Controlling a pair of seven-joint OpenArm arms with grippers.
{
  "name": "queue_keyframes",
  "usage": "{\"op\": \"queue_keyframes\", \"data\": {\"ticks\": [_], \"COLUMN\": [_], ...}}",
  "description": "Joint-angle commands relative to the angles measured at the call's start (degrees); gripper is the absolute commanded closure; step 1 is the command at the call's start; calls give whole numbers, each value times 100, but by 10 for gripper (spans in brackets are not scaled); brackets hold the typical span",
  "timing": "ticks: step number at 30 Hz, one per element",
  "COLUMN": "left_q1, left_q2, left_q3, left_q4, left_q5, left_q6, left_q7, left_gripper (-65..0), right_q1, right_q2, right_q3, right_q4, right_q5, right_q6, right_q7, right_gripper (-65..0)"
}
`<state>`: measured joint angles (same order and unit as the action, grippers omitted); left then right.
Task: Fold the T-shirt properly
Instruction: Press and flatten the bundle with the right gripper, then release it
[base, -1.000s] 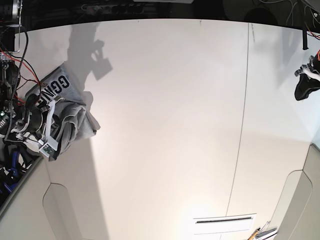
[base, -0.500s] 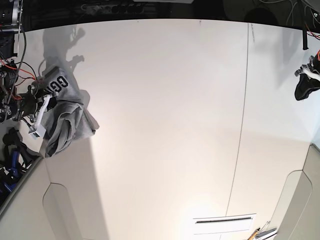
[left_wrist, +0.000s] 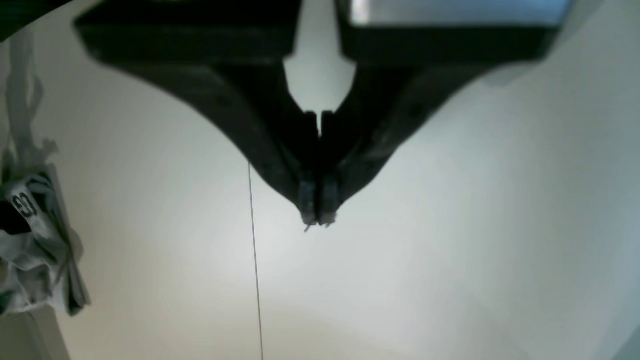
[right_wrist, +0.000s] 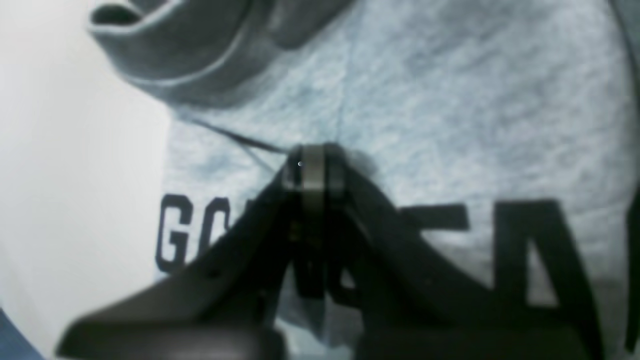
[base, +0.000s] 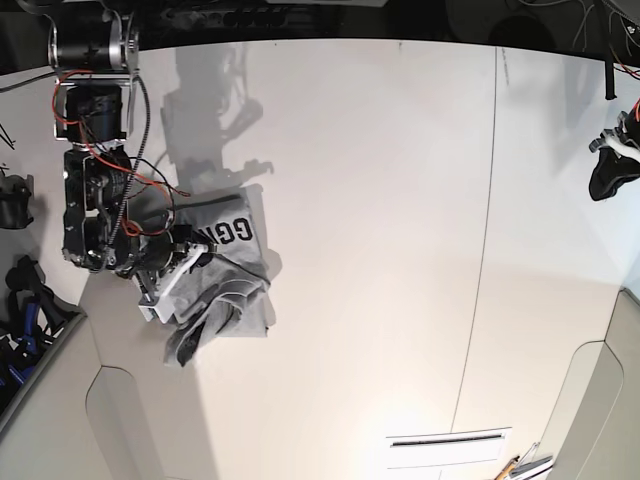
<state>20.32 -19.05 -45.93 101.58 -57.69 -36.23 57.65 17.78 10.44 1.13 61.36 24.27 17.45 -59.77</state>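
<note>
The T-shirt (base: 215, 280) is a soft, heather-grey knit bunched into a rumpled heap at the left of the base view, on the smooth, matt white worktop (base: 400, 250). Its cloth falls in thick folds and rolled edges, and dark block lettering shows on the upper face of the heap. The bundle is longer than wide; its long axis runs from the lettered end, up and toward the middle of the worktop, down to a narrower drooping end nearer the front edge.

The right gripper (right_wrist: 312, 165) has black, wedge-shaped fingers that taper to a narrow tip. Its jaws are pressed together on a pinch of the grey fabric just above the lettering, and a thin crease runs off from the pinch. A folded hem lies beyond it.

The left gripper (left_wrist: 316, 217) is of the same dark tapering form. It is closed on nothing and hangs over bare worktop, well apart from the shirt. A fine straight seam (left_wrist: 255, 260) crosses the surface below it.
</note>
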Motion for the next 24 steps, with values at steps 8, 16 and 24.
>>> {"op": "queue_keyframes", "data": {"ticks": [8, 16, 24], "left_q1": [20, 20, 20], "left_q2": [-94, -96, -96], "left_q3": [-37, -37, -37], "left_q4": [98, 98, 98], "left_q5": [-68, -76, -76], "left_q6": [-22, -22, -24], "left_q7": [-79, -79, -76], "left_gripper": [0, 0, 0], "right_q1": [-442, -1740, -2688], "right_q2": [-378, -378, -245], "right_q3": [422, 1062, 1827], "right_q4": [122, 1860, 3204], "right_q5": [-1340, -1414, -1888], "right_q6": [-728, -719, -719], "right_q7": [-527, -802, -857], "right_gripper": [0, 0, 0]}}
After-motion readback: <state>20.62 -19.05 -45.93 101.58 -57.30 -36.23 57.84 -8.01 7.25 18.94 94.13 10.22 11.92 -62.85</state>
